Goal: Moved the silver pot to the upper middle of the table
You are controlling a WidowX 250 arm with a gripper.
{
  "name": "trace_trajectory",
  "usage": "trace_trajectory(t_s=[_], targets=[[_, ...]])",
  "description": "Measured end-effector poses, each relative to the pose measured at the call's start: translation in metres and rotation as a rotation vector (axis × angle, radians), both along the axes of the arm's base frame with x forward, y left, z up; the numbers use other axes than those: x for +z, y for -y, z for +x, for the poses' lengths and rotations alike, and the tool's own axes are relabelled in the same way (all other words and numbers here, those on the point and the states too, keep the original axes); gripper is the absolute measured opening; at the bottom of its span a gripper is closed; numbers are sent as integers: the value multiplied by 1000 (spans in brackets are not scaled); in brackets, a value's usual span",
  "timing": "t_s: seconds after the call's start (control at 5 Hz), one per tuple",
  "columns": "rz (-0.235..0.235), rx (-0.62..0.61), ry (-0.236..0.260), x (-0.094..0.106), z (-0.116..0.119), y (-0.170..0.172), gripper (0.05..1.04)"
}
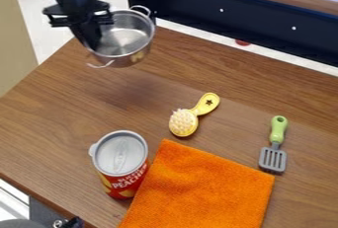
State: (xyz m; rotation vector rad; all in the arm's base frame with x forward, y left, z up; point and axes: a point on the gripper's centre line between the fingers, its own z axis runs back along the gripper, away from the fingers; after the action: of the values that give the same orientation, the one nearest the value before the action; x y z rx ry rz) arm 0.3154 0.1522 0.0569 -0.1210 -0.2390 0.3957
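The gripper [93, 38] hangs down at the upper left of the camera view, over the far left corner of the table [39, 118]. Its fingers are clamped on the left side wall of the silver pot [125, 39], near the rim, reaching down partly over the inside.

The pot is held in the air above that corner, with a soft shadow on the wood below it. Its mouth faces up and the whole pot leans a little, so that the outer wall shows along its lower right side. Its two loop handles lie opposite each other, one at the upper right and one at the lower left; the long axis through them runs slantwise between those two corners of the view.

Well apart from the pot, about mid-table, lies a yellow brush [183, 122], bristles up, its handle pointing to the upper right. Farther right, a slotted spatula [273, 160] lies with its green handle toward the top and its grey head toward the bottom. An orange cloth [198, 187] is spread flat along the near edge. Just to its left a red can [125, 182] with a grey lid stands upright; whether can and cloth touch cannot be told.
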Motion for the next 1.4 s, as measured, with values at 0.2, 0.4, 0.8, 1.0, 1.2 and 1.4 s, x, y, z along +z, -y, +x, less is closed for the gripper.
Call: trace_trajectory(t_s=[0.2,0.4,0.8,1.0,1.2,1.4], targets=[[-16,97,-61,7,15,24,56],[-55,150,-89,-2,26,54,56],[-25,223,-51,-24,52,98,56],[-19,256,-42,-42,63,117,56],[-32,297,-15,-54,74,128,56],[-9,297,-40,-70,76,130,56]])
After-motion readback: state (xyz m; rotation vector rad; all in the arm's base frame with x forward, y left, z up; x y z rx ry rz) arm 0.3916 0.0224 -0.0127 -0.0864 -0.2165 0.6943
